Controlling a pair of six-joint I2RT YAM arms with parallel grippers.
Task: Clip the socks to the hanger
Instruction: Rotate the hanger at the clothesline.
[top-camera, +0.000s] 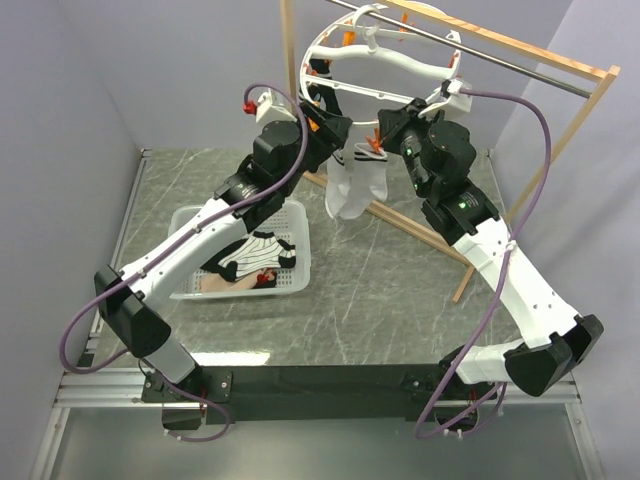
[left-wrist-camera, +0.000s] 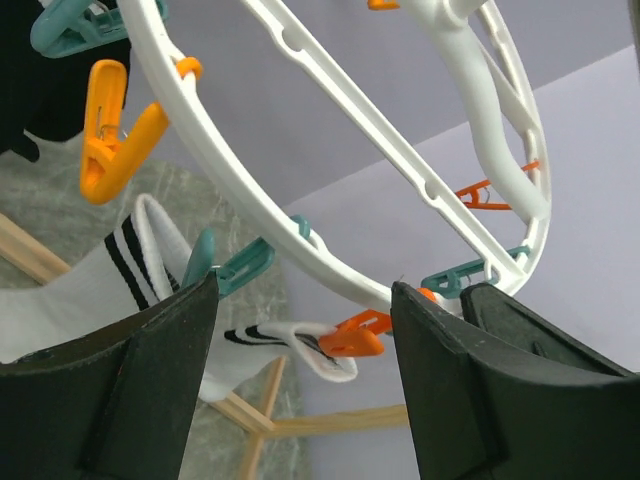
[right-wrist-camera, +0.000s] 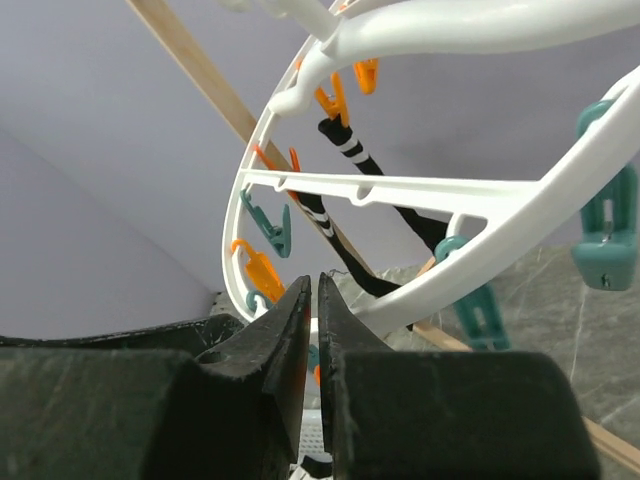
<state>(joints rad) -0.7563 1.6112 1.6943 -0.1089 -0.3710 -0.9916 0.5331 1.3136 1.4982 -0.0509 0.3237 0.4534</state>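
The white sock (top-camera: 352, 190) is hung mid-frame from an orange clip (top-camera: 374, 145) on the hanger (right-wrist-camera: 400, 190); the left gripper (left-wrist-camera: 302, 300) is open, the right gripper (right-wrist-camera: 316, 290) closed — the sock could be shaken loose by a bump.

A white sock (top-camera: 352, 190) hangs clipped under the round white hanger (right-wrist-camera: 400, 187).
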